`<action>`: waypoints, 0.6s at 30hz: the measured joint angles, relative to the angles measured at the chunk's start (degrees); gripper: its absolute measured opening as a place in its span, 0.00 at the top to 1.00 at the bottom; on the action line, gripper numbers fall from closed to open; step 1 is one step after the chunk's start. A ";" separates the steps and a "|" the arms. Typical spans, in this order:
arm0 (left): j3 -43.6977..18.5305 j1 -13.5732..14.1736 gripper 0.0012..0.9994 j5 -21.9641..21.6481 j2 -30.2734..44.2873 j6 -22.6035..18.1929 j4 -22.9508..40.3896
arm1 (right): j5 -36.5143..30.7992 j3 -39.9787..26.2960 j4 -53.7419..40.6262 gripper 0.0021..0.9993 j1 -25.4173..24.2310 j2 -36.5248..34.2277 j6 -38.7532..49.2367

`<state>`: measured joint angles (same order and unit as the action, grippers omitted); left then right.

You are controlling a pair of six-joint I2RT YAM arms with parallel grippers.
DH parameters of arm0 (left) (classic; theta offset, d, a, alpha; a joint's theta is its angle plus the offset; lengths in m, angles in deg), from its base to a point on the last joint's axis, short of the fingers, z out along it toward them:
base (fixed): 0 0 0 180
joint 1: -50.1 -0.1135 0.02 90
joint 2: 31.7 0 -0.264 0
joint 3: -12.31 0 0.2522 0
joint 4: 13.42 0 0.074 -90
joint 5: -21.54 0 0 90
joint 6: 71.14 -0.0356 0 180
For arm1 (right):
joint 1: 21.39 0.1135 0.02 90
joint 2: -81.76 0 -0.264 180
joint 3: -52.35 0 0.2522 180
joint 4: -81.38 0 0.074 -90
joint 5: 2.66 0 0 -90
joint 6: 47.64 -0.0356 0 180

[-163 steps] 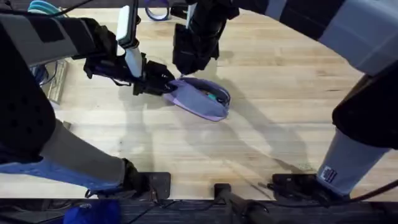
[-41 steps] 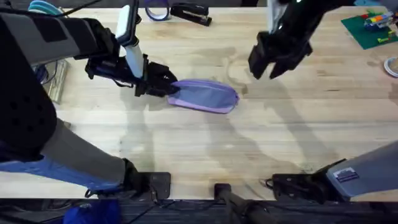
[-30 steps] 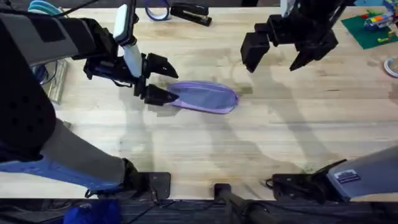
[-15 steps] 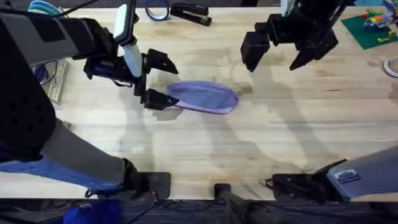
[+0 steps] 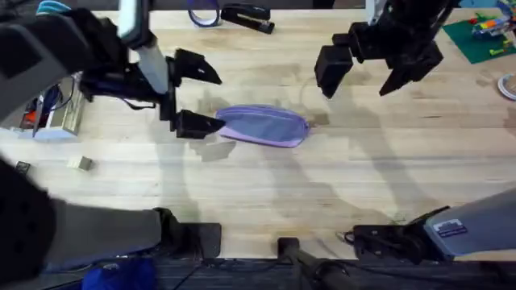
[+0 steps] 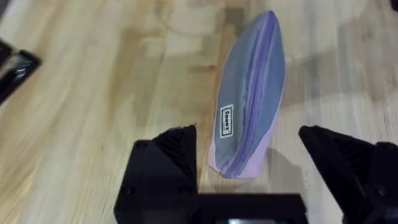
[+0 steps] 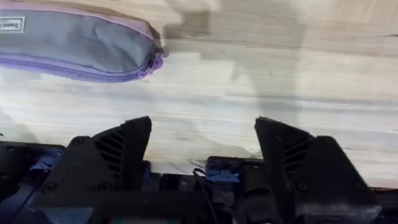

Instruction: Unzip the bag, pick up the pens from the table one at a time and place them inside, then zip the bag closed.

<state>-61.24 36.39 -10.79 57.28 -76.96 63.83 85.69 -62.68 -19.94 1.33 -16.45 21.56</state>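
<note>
At centre frame the bag (image 5: 264, 126) lies zipped on the table (image 5: 242, 193), my left gripper (image 5: 192, 98) and right gripper (image 5: 363, 71) both spread empty (if I drop carelessly, a finger could shove it aside).

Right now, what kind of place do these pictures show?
Probably a lab or workshop bench for robot trials: a butcher-block table, two robot arms mounted at its near edge, and small items such as a pouch, a black stapler and a toy-brick plate.

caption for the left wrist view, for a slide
Open left gripper poised over one end of the zipped bag lying on the table.
</note>
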 joint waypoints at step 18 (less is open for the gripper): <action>0.00 -5.96 0.01 -5.98 -17.87 30.79 0.07 | 0.00 0.00 -2.40 0.00 0.00 6.00 5.28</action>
<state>-61.24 30.44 -16.77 39.42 -46.16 63.89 85.69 -62.68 -22.34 1.33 -10.45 26.85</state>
